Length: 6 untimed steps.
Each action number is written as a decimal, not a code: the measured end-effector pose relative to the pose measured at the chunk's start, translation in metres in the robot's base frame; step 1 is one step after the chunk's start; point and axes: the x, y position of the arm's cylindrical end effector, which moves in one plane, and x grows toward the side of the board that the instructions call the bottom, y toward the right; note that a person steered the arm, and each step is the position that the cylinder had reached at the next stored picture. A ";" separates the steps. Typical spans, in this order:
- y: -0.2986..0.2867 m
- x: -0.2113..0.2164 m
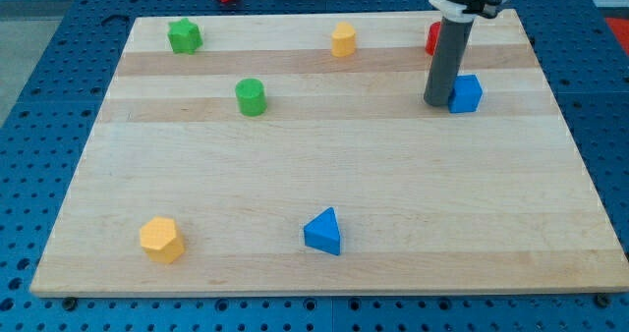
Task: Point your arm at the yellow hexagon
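Rod end effector, my tip (437, 103), rests on the pale wooden surface (393, 194) with no jaws to open or shut, touching the blue cube (466, 93) just to its right. Yellow hexagon block (161, 240) lies far toward the view's bottom left (well apart); a red block (431, 38) peeks out behind the rod

On board (324, 175): yellow hexagon (160, 240) at the view's bottom left, blue triangle (323, 232) to its right; green cylinder (251, 96) further up, green star (184, 35) beyond; my tip (435, 103) just left of blue cube (466, 93).
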 end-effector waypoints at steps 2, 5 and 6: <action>-0.084 0.117; -0.199 0.146; -0.266 0.147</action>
